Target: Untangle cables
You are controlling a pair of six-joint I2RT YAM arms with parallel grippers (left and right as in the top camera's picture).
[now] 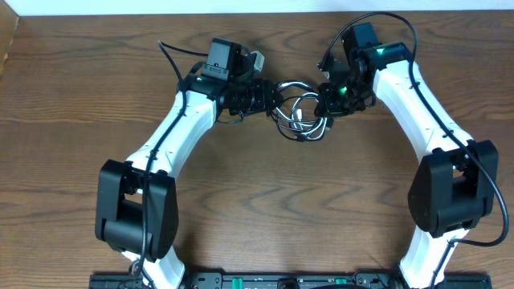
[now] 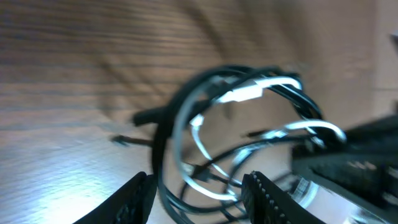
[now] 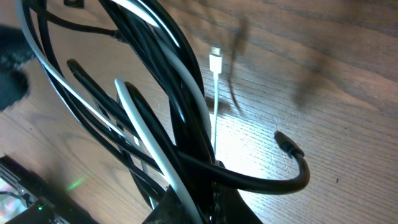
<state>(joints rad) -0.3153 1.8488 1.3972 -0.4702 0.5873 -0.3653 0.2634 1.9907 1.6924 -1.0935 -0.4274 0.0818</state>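
Separation stage, seemingly. Coil of thin white and black cables [image 1: 299,116] between both arms, at far side of wooden desk [image 1: 265,201]. Right fingers [image 3: 233,208] clamped shut on several strands; left fingers [image 2: 137,199] parted around loose loops, gripping nothing. Next: close left on one loop, draw apart gently.

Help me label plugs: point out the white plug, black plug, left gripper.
white plug [image 3: 216,59], right wrist view, plug body.
black plug [image 3: 289,145], right wrist view, its tip.
left gripper [image 2: 198,188], left wrist view, between fingertips.
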